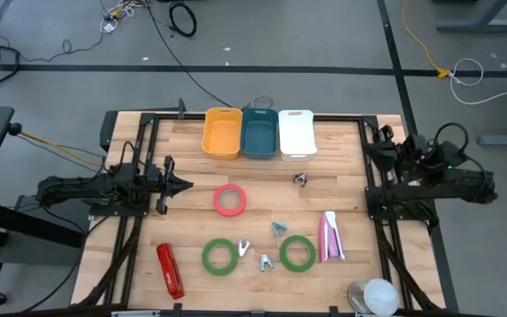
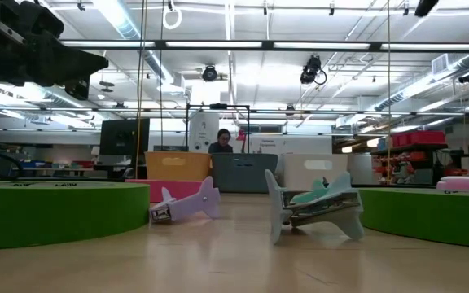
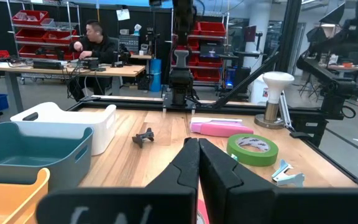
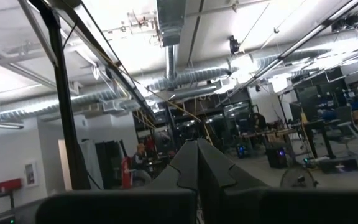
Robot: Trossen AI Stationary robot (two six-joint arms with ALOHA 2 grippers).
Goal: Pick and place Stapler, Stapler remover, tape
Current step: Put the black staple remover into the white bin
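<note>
Lying on the wooden table [image 1: 341, 150] are the task's things. The pinkish-red tape roll [image 1: 230, 200] sits near the middle, with two green rolls [image 1: 219, 255] [image 1: 297, 253] nearer the front edge. A red stapler [image 1: 169, 269] lies at the front left and a pink one [image 1: 331, 236] to the right. Small staple removers [image 1: 277, 229] are scattered between the rolls, and one dark one [image 1: 301, 180] lies near the bins; their shapes are hard to make out from above. Orange [image 1: 222, 133], teal [image 1: 260, 132] and white [image 1: 297, 133] bins line the far edge. The left gripper [image 1: 183, 185] hovers beside the red roll with its fingers pressed together, grasping nothing. The right gripper [image 4: 197, 149] is raised at the right edge, its jaws likewise clenched and empty. A round lamp [image 1: 377, 296] is cut off at the front.
</note>
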